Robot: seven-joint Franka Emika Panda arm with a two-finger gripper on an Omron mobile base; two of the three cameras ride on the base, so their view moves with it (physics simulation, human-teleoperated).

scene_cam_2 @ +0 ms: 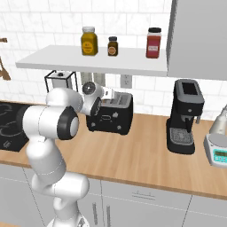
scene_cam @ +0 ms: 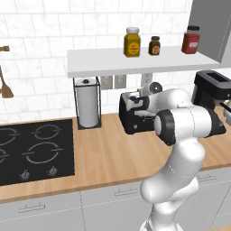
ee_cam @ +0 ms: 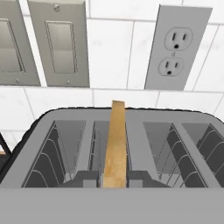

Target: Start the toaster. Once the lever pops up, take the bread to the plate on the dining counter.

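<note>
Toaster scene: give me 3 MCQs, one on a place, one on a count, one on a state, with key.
1. Where does the toaster stand?
A. on the hob
B. on the wooden worktop, under the white shelf
C. on the shelf

2. How many jars stand on the shelf?
A. three
B. one
C. five

3. How is the bread placed?
A. flat on the worktop
B. upright in a toaster slot, between the closed finger tips
C. lying on the coffee machine

Key: 1 B, both base views show the toaster on the wooden worktop below the shelf. 2 A, a yellow, a small dark and a red jar line the shelf. 3 B, the hand view shows the slice edge-on in the slot, with the gripper shut on it.
</note>
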